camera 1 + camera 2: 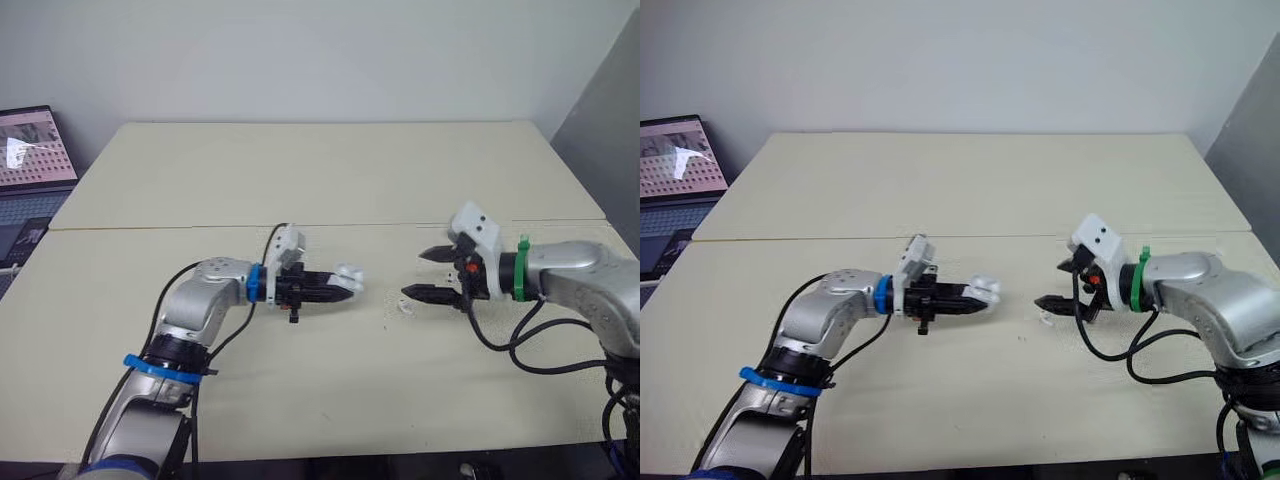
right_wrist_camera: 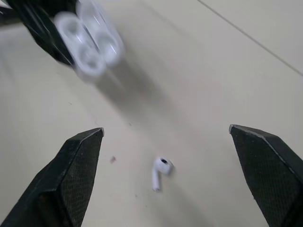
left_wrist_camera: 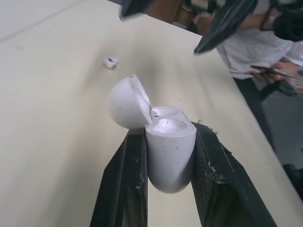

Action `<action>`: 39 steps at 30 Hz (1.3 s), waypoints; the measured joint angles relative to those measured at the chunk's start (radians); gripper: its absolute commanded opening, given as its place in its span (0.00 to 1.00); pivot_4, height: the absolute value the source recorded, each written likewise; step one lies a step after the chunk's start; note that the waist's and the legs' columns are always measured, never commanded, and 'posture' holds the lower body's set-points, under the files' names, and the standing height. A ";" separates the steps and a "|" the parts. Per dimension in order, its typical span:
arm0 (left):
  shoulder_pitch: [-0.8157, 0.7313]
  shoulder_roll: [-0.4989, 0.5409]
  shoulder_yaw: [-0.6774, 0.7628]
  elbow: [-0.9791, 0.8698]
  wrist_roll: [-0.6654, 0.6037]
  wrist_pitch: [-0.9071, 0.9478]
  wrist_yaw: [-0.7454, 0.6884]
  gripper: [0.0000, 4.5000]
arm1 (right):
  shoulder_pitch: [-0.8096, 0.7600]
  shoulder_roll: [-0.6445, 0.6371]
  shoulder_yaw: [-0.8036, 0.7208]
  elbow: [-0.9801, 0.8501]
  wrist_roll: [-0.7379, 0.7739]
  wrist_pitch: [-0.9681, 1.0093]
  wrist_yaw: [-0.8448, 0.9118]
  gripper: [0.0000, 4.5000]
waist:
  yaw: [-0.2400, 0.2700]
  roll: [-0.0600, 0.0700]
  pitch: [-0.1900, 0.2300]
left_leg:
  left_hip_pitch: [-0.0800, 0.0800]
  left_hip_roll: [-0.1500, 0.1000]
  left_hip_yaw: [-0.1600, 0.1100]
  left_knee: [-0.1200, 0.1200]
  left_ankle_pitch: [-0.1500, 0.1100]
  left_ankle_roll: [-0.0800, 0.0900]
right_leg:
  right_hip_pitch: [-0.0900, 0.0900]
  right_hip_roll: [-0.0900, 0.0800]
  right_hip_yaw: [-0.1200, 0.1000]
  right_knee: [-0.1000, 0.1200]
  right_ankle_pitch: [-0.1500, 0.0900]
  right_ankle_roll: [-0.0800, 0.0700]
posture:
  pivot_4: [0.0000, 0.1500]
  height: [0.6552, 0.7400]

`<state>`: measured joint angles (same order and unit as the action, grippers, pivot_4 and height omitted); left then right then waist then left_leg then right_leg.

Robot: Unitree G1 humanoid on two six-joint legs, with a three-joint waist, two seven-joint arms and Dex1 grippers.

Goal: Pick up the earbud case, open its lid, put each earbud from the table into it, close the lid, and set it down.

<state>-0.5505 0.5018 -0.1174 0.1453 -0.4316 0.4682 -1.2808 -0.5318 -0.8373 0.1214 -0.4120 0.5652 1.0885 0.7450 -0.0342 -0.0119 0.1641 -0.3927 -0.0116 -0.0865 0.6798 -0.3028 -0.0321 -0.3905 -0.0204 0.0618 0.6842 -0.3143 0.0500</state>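
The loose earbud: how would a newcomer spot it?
On the pale table, look between the left gripper, which holds the open white earbud case, and the open right gripper. The earbud is the tiny white stemmed piece lying loose on the surface by the right gripper, held by nothing.

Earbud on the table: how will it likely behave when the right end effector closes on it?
The earbud looks tiny, smooth and rounded, so it may slip or skid sideways. Lying flat on the table, it leaves little to grip.
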 measured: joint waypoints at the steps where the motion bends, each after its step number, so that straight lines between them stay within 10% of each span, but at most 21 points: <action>1: 0.005 0.010 0.014 -0.005 0.000 -0.013 0.006 0.18 | 0.009 0.007 0.016 0.009 -0.021 -0.014 -0.012 0.99 | 0.000 0.000 0.000 | 0.000 0.000 0.000 0.000 0.000 0.000 | 0.000 0.000 0.000 0.000 0.000 0.000 | 1.00 1.00; 17: 0.134 -0.044 0.115 -0.170 -0.014 -0.106 0.239 0.18 | 0.331 0.256 0.040 0.123 -0.245 -0.509 -0.118 0.99 | 0.004 -0.001 -0.001 | 0.001 0.000 0.001 0.000 0.000 0.000 | 0.001 0.000 0.001 0.001 0.000 0.001 | 1.00 1.00; 29: 0.134 -0.037 0.122 -0.180 -0.027 -0.083 0.267 0.18 | 0.356 0.263 0.052 0.183 -0.313 -0.582 -0.078 0.13 | 0.004 -0.001 -0.001 | 0.002 0.000 0.002 0.000 0.000 -0.001 | 0.001 0.000 0.001 0.001 0.000 0.001 | 1.00 1.00; 39: 0.147 -0.024 0.118 -0.193 -0.026 -0.063 0.269 0.18 | 0.395 0.099 0.032 0.176 -0.273 -0.672 0.162 0.09 | 0.005 -0.001 -0.001 | 0.002 -0.001 0.002 0.000 0.000 0.000 | 0.002 0.000 0.001 0.000 0.000 0.001 | 1.00 1.00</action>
<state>-0.4037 0.4773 0.0009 -0.0479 -0.4577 0.4055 -1.0122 -0.1366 -0.7388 0.1536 -0.2362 0.2918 0.4169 0.9066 -0.0293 -0.0129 0.1632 -0.3904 -0.0123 -0.0845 0.6800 -0.3027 -0.0322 -0.3885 -0.0205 0.0630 0.6843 -0.3139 0.0505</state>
